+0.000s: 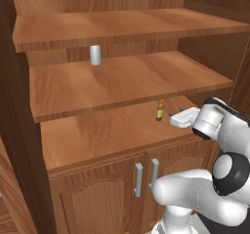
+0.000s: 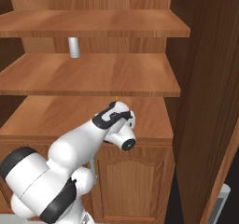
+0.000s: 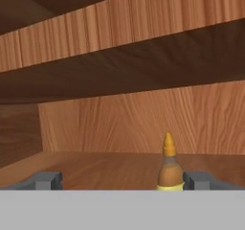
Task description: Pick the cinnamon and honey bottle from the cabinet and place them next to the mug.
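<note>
So the arm is reaching into the cabinet (image 1: 97, 135), and the end effector (image 1: 172, 116) sits at the level of the lowest open shelf, just above the lower double doors. The honey bottle (image 1: 159, 110) stands upright on that shelf, and in the left base view it's just beside the fingertips, a bit further in. I can't tell from that side whether they touch.

The hand view is the useful one here. It looks straight into the shelf space: the honey bottle (image 3: 169, 166) stands between the two grey fingertips (image 3: 46, 180), way over toward the right one, pretty much against it, with a wide gap on the left. So the jaws are spread wide and not pinching anything yet. You also get the pointed orange top and a yellowish band low on the bottle, which the left base view shows only small.

The right base view is almost the opposite: the arm's wrist covers the shelf spot, and only a tiny orange tip of the honey bottle (image 2: 115, 97) pokes up above the hand.

Both base views show a plain grey cylinder (image 1: 95, 55) standing at the back of the middle shelf, well apart from the end effector. The silver bar handles (image 1: 138, 180) on the lower doors show best in the left base view.
</note>
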You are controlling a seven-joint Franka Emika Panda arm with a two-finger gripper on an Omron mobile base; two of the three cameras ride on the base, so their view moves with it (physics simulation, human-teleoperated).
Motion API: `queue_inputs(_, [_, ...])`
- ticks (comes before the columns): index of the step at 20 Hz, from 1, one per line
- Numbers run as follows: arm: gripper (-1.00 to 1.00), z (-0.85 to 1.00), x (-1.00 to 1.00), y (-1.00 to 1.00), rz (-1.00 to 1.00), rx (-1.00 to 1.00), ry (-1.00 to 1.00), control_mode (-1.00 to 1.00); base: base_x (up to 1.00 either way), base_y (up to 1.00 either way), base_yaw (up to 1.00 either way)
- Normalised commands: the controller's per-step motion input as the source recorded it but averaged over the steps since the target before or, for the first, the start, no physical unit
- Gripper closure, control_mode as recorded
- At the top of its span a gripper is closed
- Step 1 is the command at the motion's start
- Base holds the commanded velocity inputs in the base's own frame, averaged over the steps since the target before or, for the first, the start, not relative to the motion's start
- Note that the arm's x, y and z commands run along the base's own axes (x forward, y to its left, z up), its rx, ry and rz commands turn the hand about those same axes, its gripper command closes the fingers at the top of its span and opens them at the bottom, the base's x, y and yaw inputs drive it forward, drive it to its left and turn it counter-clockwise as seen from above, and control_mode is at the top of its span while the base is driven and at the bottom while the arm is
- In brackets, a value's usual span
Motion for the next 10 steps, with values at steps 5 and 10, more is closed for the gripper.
queue_inputs(5, [-1.00,-0.09,0.10,0.03,-0.04,0.00,0.00,-1.00,0.00,0.00,0.00])
queue_inputs(10, [-1.00,-0.02,0.19,0.01,-0.04,0.00,0.00,-1.00,0.00,0.00,0.00])
